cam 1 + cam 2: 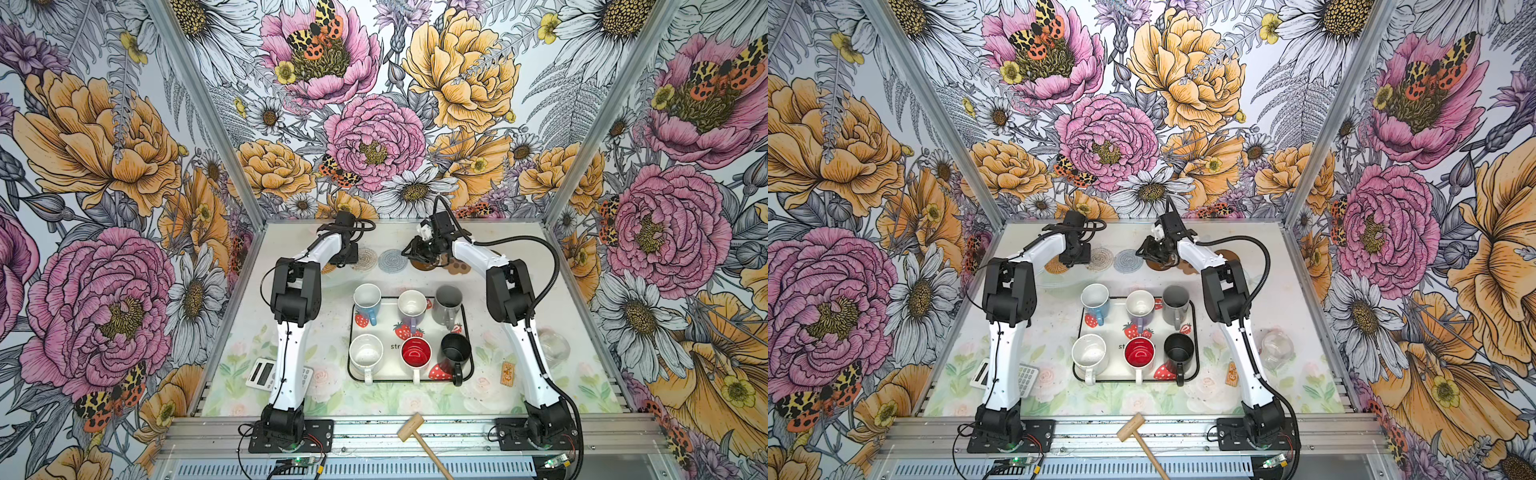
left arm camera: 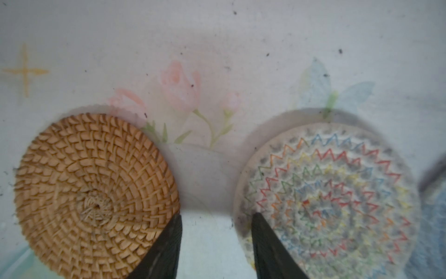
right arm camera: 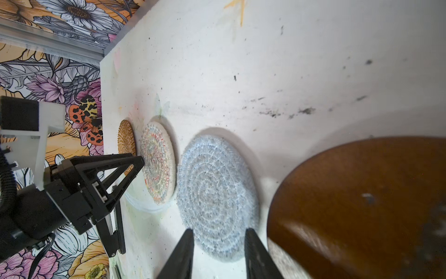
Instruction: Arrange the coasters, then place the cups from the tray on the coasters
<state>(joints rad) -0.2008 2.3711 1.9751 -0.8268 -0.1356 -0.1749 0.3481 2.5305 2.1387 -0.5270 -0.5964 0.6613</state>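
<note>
Cups on tray, coasters lined up beyond — both grippers empty.
Six cups [image 1: 415, 353] stand on the tray [image 1: 392, 370] at table centre; at its 12 o'clock a row runs tan coaster [image 2: 96, 195], beige coaster [image 2: 330, 200], grey-blue coaster [image 3: 217, 193], brown disc [image 3: 362, 205]. Left gripper [image 2: 217, 216] at 11 o'clock — jaws partly apart, holding nothing, over the tan–beige gap; right gripper [image 3: 219, 230] likewise parted and empty at the grey-blue coaster's edge.
</note>
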